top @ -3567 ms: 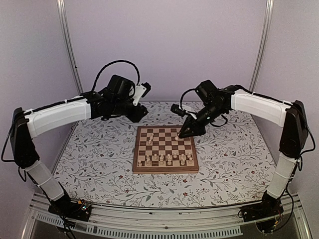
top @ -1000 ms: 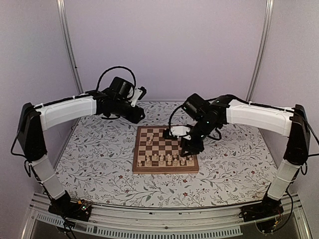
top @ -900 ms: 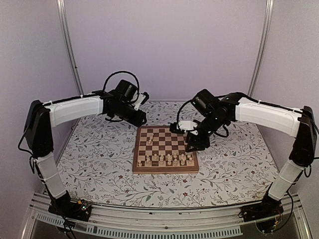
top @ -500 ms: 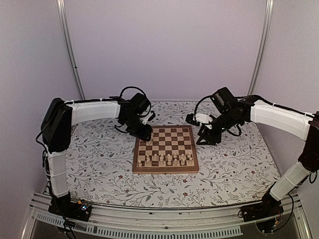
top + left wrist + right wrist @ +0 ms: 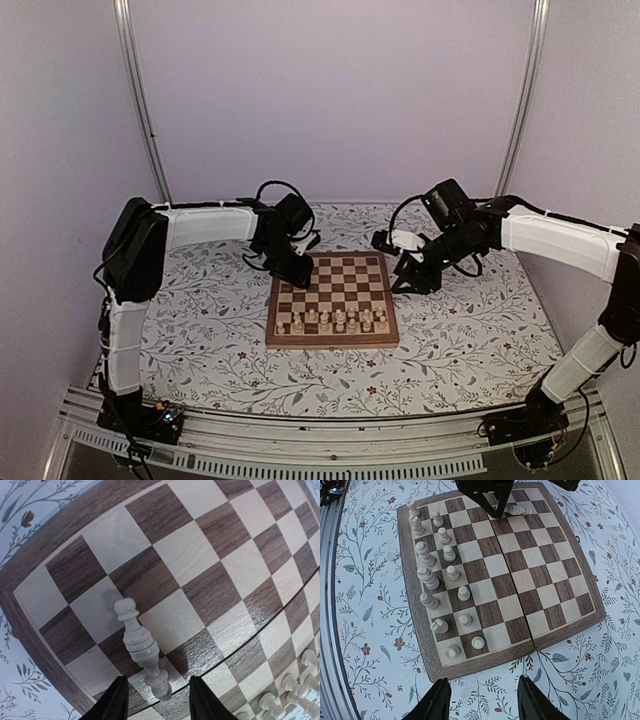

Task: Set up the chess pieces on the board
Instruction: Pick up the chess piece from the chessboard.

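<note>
The board (image 5: pixel 345 282) lies mid-table on the floral cover. Several pale chess pieces (image 5: pixel 335 320) stand in its two near rows; in the right wrist view they (image 5: pixel 427 575) line the board's (image 5: pixel 540 580) left side. Two pieces lie on their sides near the board's (image 5: pixel 200 550) far-left corner. My left gripper (image 5: pixel 156 702) (image 5: pixel 303 279) is open and straddles the nearer piece's head, with a gap on each side. My right gripper (image 5: pixel 485 705) (image 5: pixel 405 284) hangs open and empty over the cover, just off the board's right edge.
The floral table cover (image 5: pixel 200 320) surrounds the board. Two metal posts (image 5: pixel 140 100) (image 5: pixel 520 100) stand at the back against the plain wall. In the right wrist view the left gripper (image 5: pixel 490 497) shows at the top beside the lying pieces (image 5: pixel 519 510).
The left arm swung in and came down at the board's far-left corner, its jaws narrowing around the nearer lying piece. The right arm drew back off the board to the right.
</note>
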Robot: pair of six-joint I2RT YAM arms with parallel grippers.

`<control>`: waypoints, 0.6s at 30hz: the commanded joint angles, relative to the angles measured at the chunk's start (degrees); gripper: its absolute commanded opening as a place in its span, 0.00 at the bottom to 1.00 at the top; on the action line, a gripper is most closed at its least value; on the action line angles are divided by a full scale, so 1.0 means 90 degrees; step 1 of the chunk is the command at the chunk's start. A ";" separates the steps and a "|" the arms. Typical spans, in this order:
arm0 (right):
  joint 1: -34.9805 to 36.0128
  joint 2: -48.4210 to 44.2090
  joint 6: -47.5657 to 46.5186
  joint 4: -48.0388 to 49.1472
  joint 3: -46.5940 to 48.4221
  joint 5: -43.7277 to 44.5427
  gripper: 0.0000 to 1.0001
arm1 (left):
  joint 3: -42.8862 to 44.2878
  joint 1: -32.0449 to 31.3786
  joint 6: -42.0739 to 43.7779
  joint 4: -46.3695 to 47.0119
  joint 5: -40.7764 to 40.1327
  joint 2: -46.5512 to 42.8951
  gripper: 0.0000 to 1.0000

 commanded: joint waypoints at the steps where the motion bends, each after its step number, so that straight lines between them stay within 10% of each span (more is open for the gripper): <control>1: 0.0003 -0.0137 0.0055 0.0154 -0.0077 -0.0109 0.48 | 0.0267 -0.0071 -0.0004 -0.0117 -0.0051 0.0289 0.42; 18: -0.0156 0.0175 0.0251 0.0732 0.0313 -0.0135 0.48 | -0.0264 -0.0052 0.0628 0.0258 0.0228 -0.0353 0.13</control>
